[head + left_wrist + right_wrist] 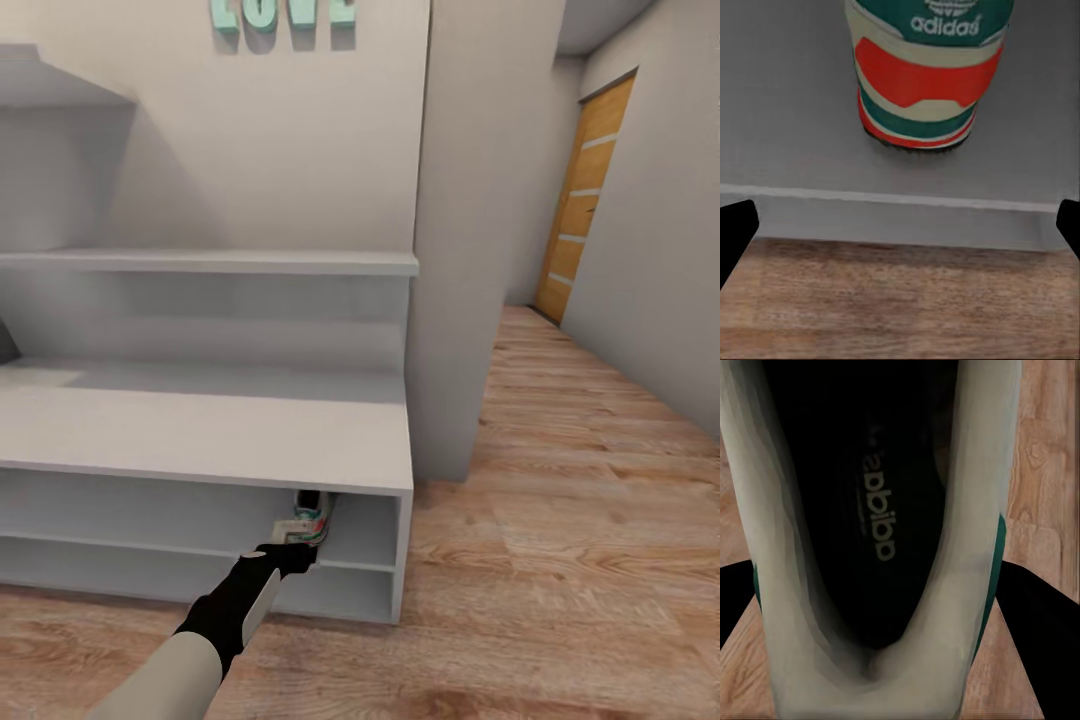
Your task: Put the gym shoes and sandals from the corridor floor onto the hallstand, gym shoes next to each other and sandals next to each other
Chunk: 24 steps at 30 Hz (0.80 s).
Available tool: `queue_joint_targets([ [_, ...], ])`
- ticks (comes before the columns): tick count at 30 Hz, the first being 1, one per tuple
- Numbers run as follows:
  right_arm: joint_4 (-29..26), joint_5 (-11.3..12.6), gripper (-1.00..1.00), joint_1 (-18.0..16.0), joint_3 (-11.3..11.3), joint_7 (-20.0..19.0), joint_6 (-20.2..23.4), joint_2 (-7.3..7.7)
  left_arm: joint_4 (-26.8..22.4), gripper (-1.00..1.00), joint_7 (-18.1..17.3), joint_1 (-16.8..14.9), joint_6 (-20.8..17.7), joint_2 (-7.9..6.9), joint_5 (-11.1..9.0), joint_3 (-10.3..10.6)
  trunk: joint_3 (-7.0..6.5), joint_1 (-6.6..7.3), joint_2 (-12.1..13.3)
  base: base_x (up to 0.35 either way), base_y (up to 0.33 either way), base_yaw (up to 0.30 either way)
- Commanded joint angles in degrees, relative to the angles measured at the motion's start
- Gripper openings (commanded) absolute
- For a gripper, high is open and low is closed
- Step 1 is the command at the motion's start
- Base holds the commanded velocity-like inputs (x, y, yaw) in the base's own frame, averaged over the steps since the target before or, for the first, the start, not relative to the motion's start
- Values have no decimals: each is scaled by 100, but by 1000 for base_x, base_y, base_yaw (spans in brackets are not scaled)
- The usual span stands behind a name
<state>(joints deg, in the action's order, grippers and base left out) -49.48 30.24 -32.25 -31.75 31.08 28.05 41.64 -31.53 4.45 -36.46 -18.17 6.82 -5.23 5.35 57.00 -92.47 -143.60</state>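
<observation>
One gym shoe (pixel 312 520) stands on the upper of the two low shelves of the hallstand (pixel 200 430), near its right end. Its red and green heel (pixel 922 82) faces out toward the shelf edge. My left gripper (pixel 290 555) hovers just outside that edge, open, with its fingers (pixel 735 229) spread wide and nothing between them. The second gym shoe (pixel 975 510) hangs above the corridor floor (pixel 1042 450), its dark opening facing the camera. My right gripper (pixel 881 607) is shut on it, with fingers (pixel 1042 645) pressing on both sides. The sandals are out of view.
A grey wall pillar (pixel 455 300) rises right beside the rack's right end. Wood-plank floor (pixel 580 520) stretches to the right toward an orange door (pixel 585 200). A long wall shelf (pixel 210 262) hangs above the flat bench top.
</observation>
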Motion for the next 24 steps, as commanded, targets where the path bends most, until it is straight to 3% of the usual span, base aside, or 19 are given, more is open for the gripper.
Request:
queue_joint_targets([
  [1,-9,44,-100,-3,2,38,17,2,-11,100,47,-1,-29,-5,-56,36,6,5,-3,-334,79,0],
  [15,-9,44,-100,-4,2,38,17,2,-103,100,47,-1,-29,-5,-49,36,6,5,-3,-336,79,0],
  [24,-12,-99,-100,-1,11,55,17,-6,-967,100,47,-1,-29,-28,-55,22,6,5,-3,-336,83,0],
])
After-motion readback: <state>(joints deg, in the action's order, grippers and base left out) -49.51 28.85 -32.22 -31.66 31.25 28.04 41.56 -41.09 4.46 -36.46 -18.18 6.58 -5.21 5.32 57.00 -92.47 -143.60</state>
